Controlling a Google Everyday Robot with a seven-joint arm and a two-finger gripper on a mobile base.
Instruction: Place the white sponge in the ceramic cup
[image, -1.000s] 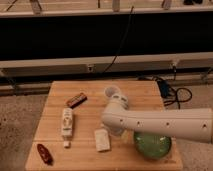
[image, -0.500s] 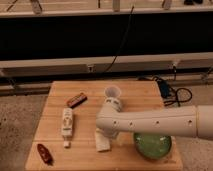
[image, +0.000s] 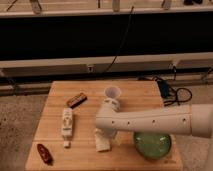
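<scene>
The white sponge (image: 103, 145) lies flat on the wooden table (image: 135, 90), near its front edge at the middle. My gripper (image: 108, 136) hangs right over the sponge's upper part, at the end of the white arm that reaches in from the right. Its jaws stand open around the sponge's top, which they partly hide. The ceramic cup (image: 113, 93) stands upright behind the gripper, towards the table's back, with nothing seen in it.
A wide green bowl (image: 152, 145) sits at the front right, under the arm. A long white remote-like stick (image: 66, 122) lies to the left, a brown bar (image: 76, 99) behind it, and a dark red object (image: 45, 153) at the front left corner. Cables (image: 172, 92) trail off the right edge.
The arm has swung left and down, from beside the cup to directly over the sponge, which it now partly covers. The sponge and cup have not moved.
</scene>
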